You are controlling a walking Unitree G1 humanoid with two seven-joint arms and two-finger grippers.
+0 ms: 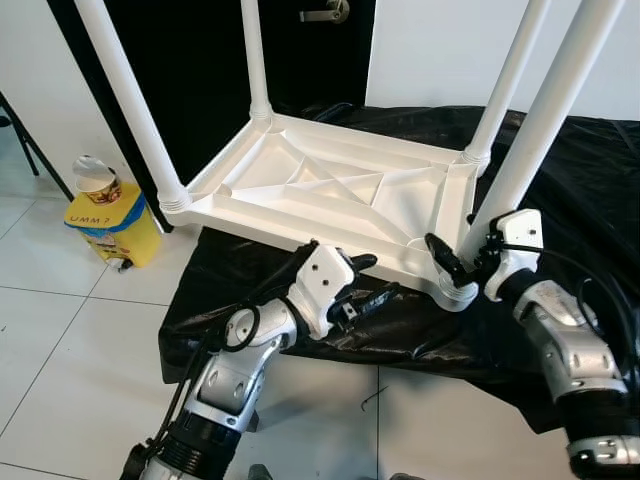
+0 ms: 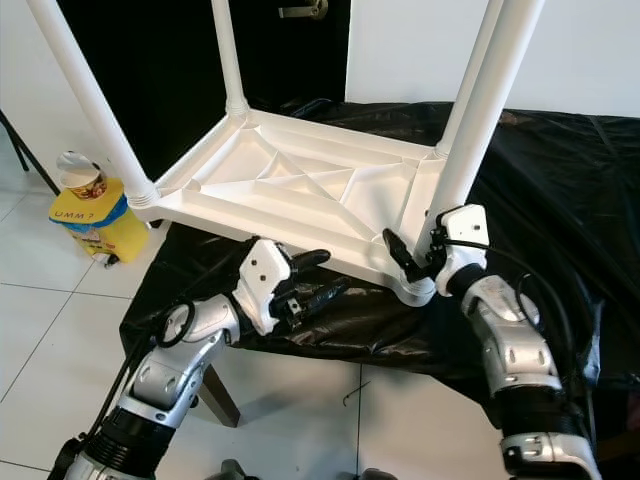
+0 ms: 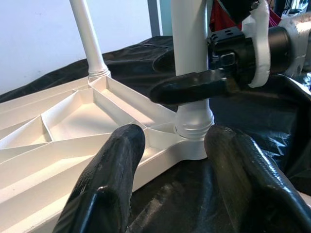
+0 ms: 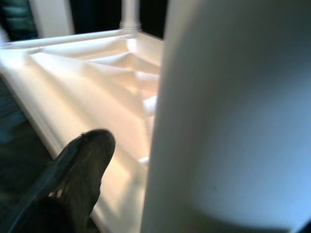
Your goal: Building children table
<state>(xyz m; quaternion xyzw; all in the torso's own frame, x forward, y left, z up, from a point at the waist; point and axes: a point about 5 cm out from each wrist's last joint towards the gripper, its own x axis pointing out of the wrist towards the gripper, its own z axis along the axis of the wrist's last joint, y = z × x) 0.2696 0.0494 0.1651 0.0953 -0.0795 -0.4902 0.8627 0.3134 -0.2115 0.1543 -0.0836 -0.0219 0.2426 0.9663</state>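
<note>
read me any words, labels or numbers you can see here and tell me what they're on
"UMM ?" as far as it can be read, in dark letters on the yellow bag on the floor.
The cup on top of the bag has a printed label, too small to read.
Nothing readable on the white table or the black cloth.

Two silver arms, segmented and glossy, with black rings at the joints. Thin black cables loop along both forearms. Each wrist carries a white housing block. The left gripper (image 1: 362, 283) has two long, rounded black fingers (image 3: 111, 187), smooth and matte. The right gripper (image 1: 455, 262) shows the same black fingers, with small dark screw holes in its white casing.
</note>
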